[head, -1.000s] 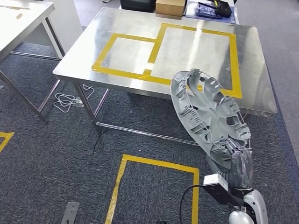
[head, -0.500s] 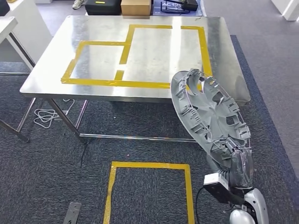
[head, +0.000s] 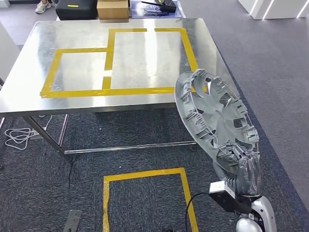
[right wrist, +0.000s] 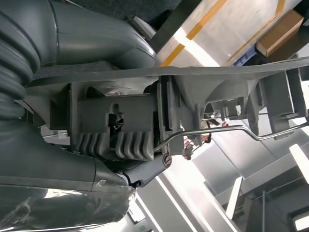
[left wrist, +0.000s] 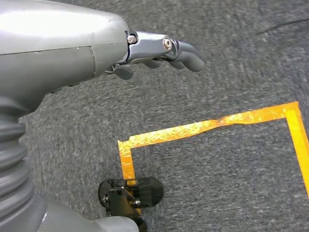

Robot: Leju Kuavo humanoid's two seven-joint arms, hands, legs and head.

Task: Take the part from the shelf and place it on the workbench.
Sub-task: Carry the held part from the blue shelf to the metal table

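Note:
The part is a round grey plastic wheel cover, seen from its ribbed back side. My right hand grips its lower rim and holds it tilted in the air, off the near right corner of the steel workbench. In the right wrist view the cover's rim and wire clip run across the picture beside the hand. My left hand hangs over the carpet with its fingers held out, only slightly bent, and nothing in them.
The workbench top carries yellow tape outlines. A yellow tape square marks the carpet in front of it. A cardboard box and a black case lie behind the bench. A white cable lies under its left end.
The whole scene has shifted left as the camera turned; the workbench now lies more squarely ahead. My right hand still holds the cover in the same pose.

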